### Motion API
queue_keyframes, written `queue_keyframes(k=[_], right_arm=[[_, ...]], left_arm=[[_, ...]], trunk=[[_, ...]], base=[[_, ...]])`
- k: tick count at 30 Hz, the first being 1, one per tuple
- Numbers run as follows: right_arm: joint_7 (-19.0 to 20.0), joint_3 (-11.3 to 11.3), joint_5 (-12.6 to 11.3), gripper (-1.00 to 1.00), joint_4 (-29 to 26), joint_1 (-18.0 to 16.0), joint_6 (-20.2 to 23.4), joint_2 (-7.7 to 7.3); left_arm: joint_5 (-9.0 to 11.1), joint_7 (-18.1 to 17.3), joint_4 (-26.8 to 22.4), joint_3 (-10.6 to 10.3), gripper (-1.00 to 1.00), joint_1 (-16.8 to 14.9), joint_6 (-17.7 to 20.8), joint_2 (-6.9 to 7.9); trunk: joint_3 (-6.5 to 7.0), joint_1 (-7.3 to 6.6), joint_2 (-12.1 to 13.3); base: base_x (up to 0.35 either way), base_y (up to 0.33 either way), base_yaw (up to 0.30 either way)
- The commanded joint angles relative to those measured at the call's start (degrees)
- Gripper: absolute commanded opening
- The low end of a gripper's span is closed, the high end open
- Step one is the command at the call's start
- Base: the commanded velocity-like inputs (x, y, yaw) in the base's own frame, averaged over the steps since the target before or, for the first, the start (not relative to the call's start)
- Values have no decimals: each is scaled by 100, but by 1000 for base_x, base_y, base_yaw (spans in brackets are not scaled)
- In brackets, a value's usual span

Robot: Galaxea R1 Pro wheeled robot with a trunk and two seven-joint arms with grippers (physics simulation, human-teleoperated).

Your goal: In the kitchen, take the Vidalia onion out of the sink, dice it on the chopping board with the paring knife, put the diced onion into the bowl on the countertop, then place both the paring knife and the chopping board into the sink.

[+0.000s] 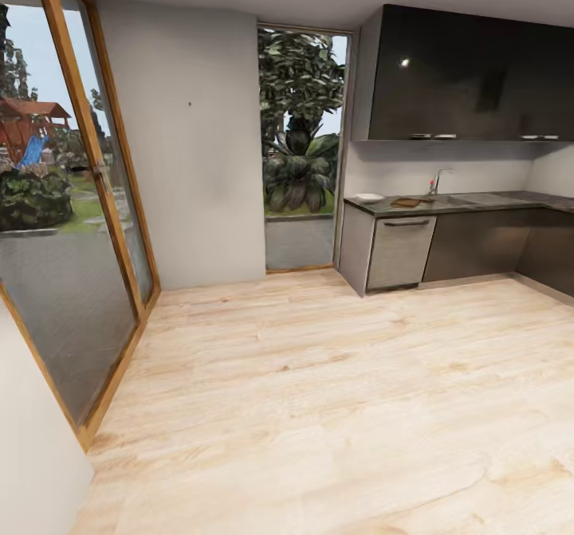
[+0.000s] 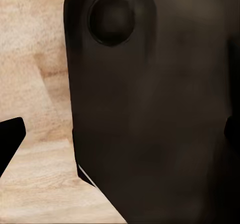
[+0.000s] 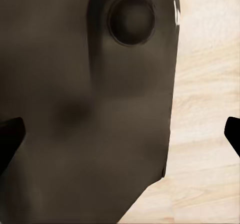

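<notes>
Approach phase: far from the work area, across a wide stretch of pale wood floor (image 1: 319, 407). Task items located at the far right of the room, on the dark table (image 1: 510, 200) above the grey cabinet fronts (image 1: 470, 244). White bowl (image 1: 368, 197) at the table's left end; chopping board (image 1: 406, 202) just to its right; sink (image 1: 458, 199) next, marked by the curved tap (image 1: 438, 179). Onion and knife too small to make out from here. Glass door (image 1: 72, 224) with wooden frame on the left, tall window (image 1: 301, 120) in the far wall, dishwasher front (image 1: 400, 252) below the board. Left claw (image 2: 120, 144): dark finger tips at both edges of the wrist picture, well apart, so set wide, nothing between them except a dark part of the robot's own body close behind and floor beyond. Right claw (image 3: 120, 139): same arrangement, tips wide apart, empty. For a clean approach: drive forward and to the right, aim at the sink rather than the bowl, stop square to the cabinet fronts with the tap near centre. Keep clear of the table's near left corner and the dishwasher front. Keep both arms tucked until the base is stopped, then raise the trunk enough to look down into the basin before reaching.
</notes>
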Motion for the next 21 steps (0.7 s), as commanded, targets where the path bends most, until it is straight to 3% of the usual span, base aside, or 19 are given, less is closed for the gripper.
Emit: queue_keyframes(k=[1, 4, 8, 14, 21], right_arm=[[-33, 33, 14, 100, -33, 33, -33, 33], [-129, 131, 20, 100, -129, 130, -130, 130], [-258, 263, 25, 100, -257, 259, -258, 258], [-381, 461, 37, 100, -449, 453, -450, 451], [-422, 698, 51, 100, -674, 680, -674, 677]], left_arm=[[-33, 8, -33, -33, 100, 33, 33, 33], [-88, 7, -129, -129, 100, 130, 130, 124], [-103, 1, -257, -260, 100, 261, 244, 33], [-112, 16, -450, -446, 100, 455, 50, 35], [-98, 29, -674, -440, 100, 682, -174, 30]], trunk=[[-3, 0, -2], [-3, 0, -2], [-3, 0, -2], [-3, 0, -2], [-3, 0, -2]], base=[[0, 0, 0], [0, 0, 0], [0, 0, 0], [0, 0, 0], [0, 0, 0]])
